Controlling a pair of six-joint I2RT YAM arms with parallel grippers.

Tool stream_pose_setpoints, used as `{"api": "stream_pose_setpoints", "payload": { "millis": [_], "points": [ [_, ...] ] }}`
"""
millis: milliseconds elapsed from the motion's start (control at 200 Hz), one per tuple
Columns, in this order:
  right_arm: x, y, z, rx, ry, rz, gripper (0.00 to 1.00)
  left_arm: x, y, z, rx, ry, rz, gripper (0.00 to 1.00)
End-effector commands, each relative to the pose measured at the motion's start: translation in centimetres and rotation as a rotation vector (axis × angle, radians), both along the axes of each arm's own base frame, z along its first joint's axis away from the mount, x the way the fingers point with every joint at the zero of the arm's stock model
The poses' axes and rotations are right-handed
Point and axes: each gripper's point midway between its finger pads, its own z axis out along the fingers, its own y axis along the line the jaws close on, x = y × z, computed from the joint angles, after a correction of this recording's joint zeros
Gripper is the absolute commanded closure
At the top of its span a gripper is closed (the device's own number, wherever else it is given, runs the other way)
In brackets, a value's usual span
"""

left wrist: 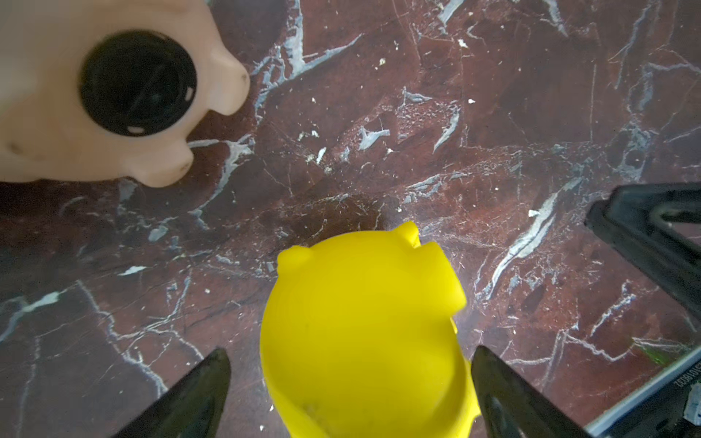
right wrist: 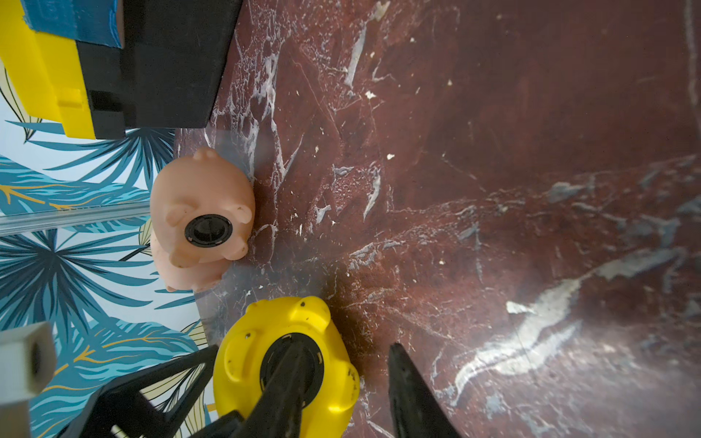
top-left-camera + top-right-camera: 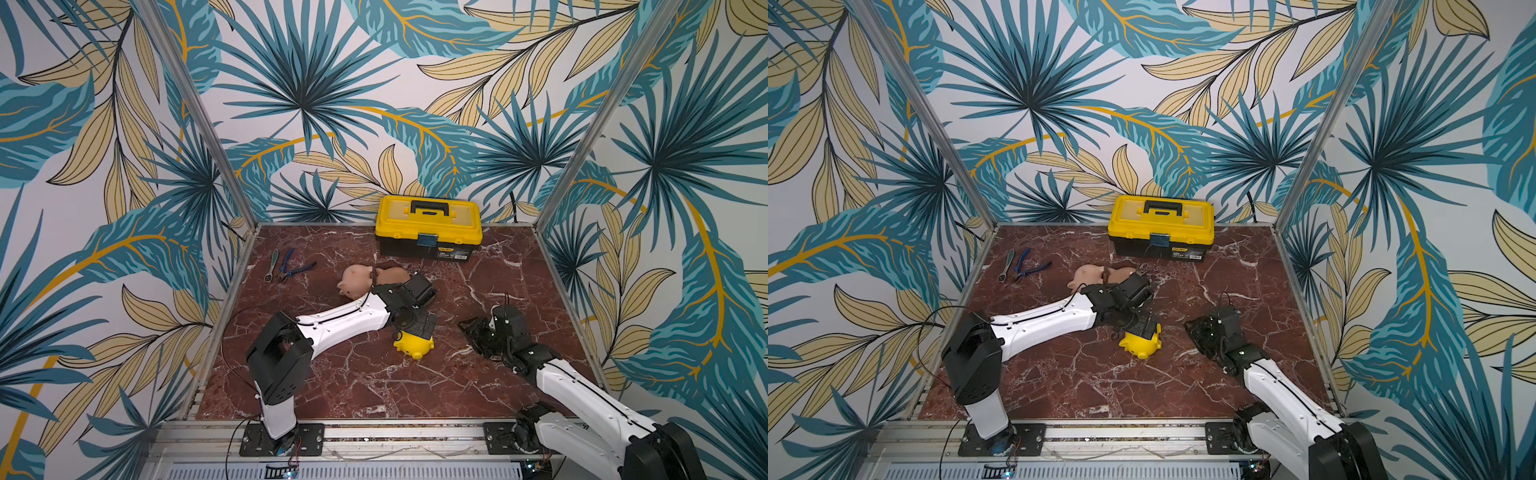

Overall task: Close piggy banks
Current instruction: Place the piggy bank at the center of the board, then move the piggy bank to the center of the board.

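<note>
— Left gripper (image 1: 351, 350), item one: condition?
— Jaws spread wide, one finger on either side of the yellow piggy bank (image 1: 360, 314). A gap shows beside at least one finger, and nothing is gripped.
— Right gripper (image 2: 346, 345)?
— Partly open, bare marble between its fingers, nothing held. In both top views it sits low over the marble table (image 3: 353, 382), near the yellow piggy bank but apart from it.
— Yellow piggy bank, position?
— Tipped over mid-table, belly towards the right wrist camera. A black round plug (image 2: 316, 360) sits in the belly opening.
— Other banks?
— Two: pale pink piggy bank (image 3: 353, 282) and darker peach-pink piggy bank (image 3: 395, 274). They lie touching each other between the yellow piggy bank and the yellow-and-black toolbox (image 3: 428, 224). The right wrist view shows one with a black plug in its belly.
— Sundries?
— Blue-handled pliers (image 3: 297, 270) and a ratchet wrench (image 3: 271, 268), side by side at the table's far left.
</note>
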Motion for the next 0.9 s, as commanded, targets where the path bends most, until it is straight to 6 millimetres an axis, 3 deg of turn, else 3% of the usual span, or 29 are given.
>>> {"api": "stream_pose_setpoints", "payload": {
  "millis": [0, 200, 411, 586, 896],
  "points": [
    [0.1, -0.3, 0.8, -0.055, -0.011, 0.032, 0.61, -1.8, 0.4, 2.7, 0.011, -0.079, -0.072, 0.00],
    [0.5, -0.4, 1.9, -0.076, -0.036, 0.046, 0.61, -4.3, 2.2, 0.1, 0.072, -0.042, -0.110, 0.00],
    [0.7, -0.2, 2.4, -0.080, -0.053, 0.062, 0.61, -5.6, 2.1, -2.6, 0.076, 0.013, -0.121, 0.00],
    [0.5, -0.4, 2.4, -0.108, -0.045, 0.078, 0.61, -5.1, 1.0, -4.1, 0.069, 0.021, -0.112, 0.02],
    [-0.1, -1.6, 2.3, -0.153, -0.036, 0.062, 0.61, -2.7, -1.5, -4.4, 0.040, -0.036, -0.087, 0.13]
  ]
}}
